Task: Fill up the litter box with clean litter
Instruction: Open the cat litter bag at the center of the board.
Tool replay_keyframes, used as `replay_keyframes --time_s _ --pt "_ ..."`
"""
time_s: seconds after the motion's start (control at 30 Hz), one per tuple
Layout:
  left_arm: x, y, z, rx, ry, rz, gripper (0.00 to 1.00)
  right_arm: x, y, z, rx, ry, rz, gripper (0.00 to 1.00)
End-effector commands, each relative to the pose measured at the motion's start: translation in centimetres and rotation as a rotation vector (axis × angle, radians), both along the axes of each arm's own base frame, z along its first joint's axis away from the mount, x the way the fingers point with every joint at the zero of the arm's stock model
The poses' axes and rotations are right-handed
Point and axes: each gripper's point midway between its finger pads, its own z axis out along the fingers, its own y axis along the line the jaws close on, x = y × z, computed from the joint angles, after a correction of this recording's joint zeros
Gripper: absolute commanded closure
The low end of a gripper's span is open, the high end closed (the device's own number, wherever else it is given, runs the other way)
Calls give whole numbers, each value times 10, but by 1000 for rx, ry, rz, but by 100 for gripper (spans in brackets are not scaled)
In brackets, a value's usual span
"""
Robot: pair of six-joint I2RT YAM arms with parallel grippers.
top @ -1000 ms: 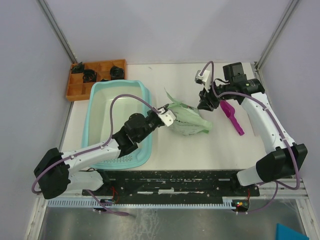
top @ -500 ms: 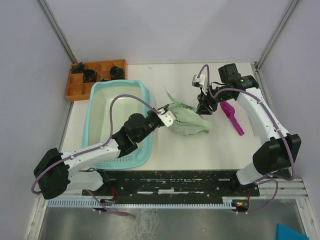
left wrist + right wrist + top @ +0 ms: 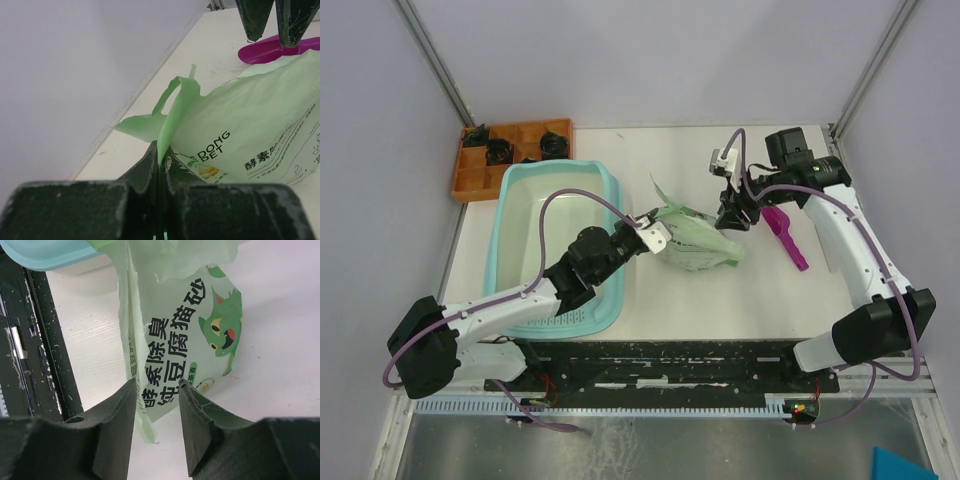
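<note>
Two arms work the bag point(image 3: 700, 245), which stands upright just right of the litter box point(image 3: 560, 168). Nearest, the left gripper point(image 3: 159, 159) is clamped on the bag's torn top flap. Farther out, the right gripper point(image 3: 156, 390) stands spread by the far end of the bag's top edge. No litter shows in the box. Step in hand: securing the bag. Next, as judged: close the right jaws on that end, lift, tip toward the box.
</note>
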Motion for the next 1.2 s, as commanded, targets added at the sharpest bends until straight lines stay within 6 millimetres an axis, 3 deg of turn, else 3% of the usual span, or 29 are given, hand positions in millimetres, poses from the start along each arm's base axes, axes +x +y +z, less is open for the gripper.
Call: replay_keyframes --time_s 0.0,0.3,0.73,0.97,1.17 --pt "-4 5 60 -190 -87 1 97 -3 3 -5 14 10 23 53" --pt "-6 3 64 -203 -87 -11 97 1 7 -12 23 48 47 53" --pt "-3 -2 65 -201 -85 -18 97 -43 13 -22 33 154 180 53" --pt "-5 -4 69 -220 -77 -30 97 -24 20 -54 -17 134 121 53" --pt "-7 -3 70 -217 -74 -32 97 11 20 -68 -47 69 8 54"
